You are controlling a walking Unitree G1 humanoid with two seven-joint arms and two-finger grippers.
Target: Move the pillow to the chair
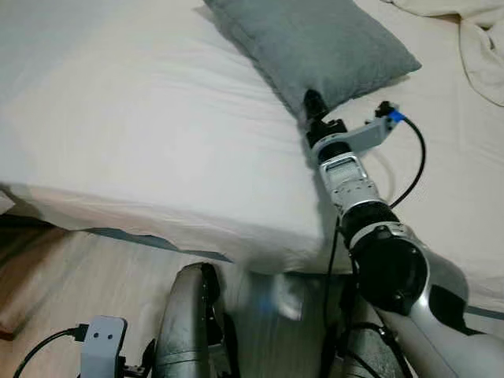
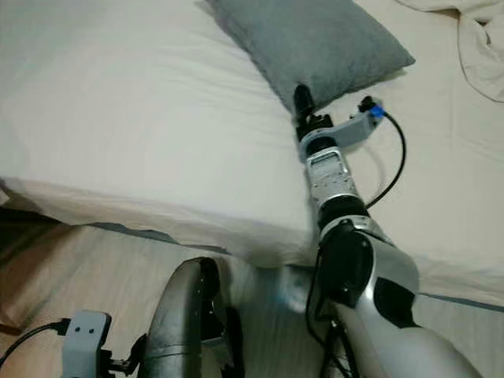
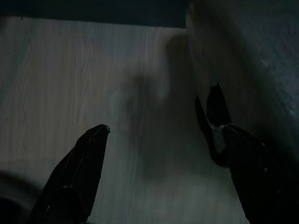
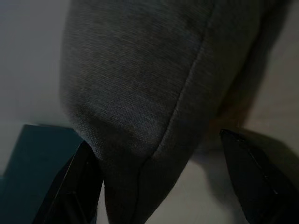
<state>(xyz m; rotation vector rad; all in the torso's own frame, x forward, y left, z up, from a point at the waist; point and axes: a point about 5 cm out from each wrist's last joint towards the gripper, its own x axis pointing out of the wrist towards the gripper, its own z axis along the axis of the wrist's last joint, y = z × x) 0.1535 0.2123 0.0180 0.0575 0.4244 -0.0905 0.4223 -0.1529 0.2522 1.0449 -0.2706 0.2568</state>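
The grey pillow (image 1: 315,43) lay on the bed (image 1: 142,134), on the pale sheet, with its near corner pointing toward the robot. A rumpled blanket (image 1: 480,47) lay well apart at the far right of the bed. No chair could be made out.

The right gripper (image 4: 156,186) was extended over the mattress edge and stood at the pillow's near corner. In the right wrist view its two black fingers (image 4: 77,186) were spread wide, one on each side of the corner seam, with the fabric reaching down between them. The fingers had not closed on it; whether they touched the cloth could not be told.

The left gripper (image 3: 154,154) hung idle beside the bed above the wooden floor (image 3: 70,84), its fingers apart and holding nothing.

Judgement: the step in hand was the approach to the grasp; the pillow had not been lifted. The next move called for closing the fingers firmly on the corner, deep enough past the seam that the soft fabric would not slip out, then lifting the pillow off the sheet before turning to find the chair.
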